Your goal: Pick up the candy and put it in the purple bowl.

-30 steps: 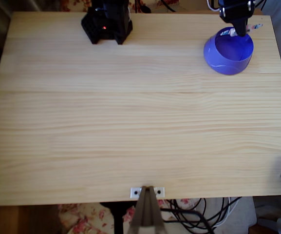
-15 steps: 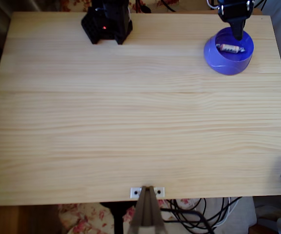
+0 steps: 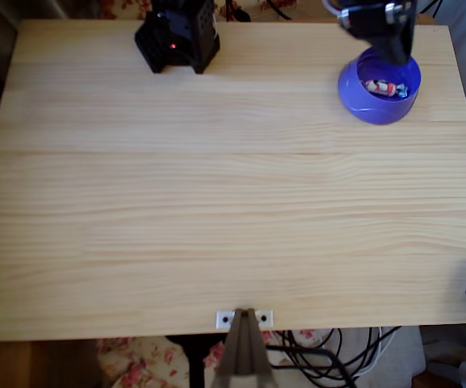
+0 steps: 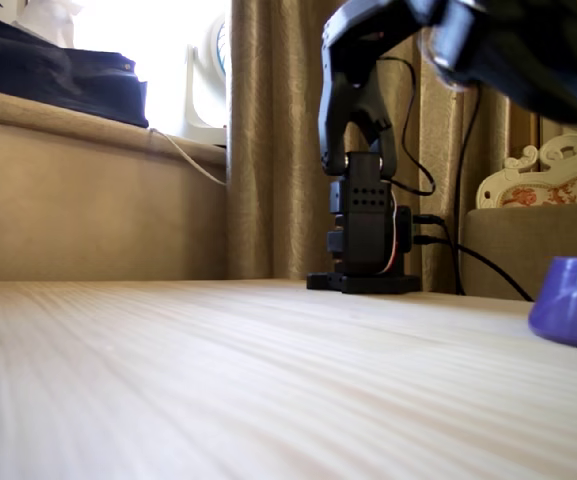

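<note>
You see a pale pine tabletop (image 3: 216,202) with long straight grain. At its far edge, left of centre in the overhead view, sits the arm's blocky black base (image 3: 178,36). Toward the far right corner stands the purple bowl (image 3: 354,85), round, smooth-walled plastic. The candy (image 3: 380,86), a slim white twist with a red-orange middle, lies inside it. Your gripper (image 3: 400,55) hangs over the bowl's far rim, holding nothing; the jaws are fully shut.

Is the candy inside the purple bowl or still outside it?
Inside. In the overhead view the candy lies on the floor of the purple bowl.
</note>
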### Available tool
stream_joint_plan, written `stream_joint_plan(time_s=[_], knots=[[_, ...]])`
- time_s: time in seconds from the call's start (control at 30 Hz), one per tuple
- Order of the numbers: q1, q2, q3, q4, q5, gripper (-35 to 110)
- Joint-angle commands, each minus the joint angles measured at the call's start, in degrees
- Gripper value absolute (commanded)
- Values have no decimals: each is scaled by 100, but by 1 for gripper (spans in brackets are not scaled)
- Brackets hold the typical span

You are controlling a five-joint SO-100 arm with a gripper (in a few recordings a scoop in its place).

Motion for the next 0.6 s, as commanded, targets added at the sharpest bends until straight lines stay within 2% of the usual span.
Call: stream_joint_plan(time_s=[0.0, 0.27, 0.57], knots=[[896, 809, 141, 352, -9, 0], [2848, 1582, 1046, 835, -396, -1], [4421, 1890, 1670, 1134, -738, -1]])
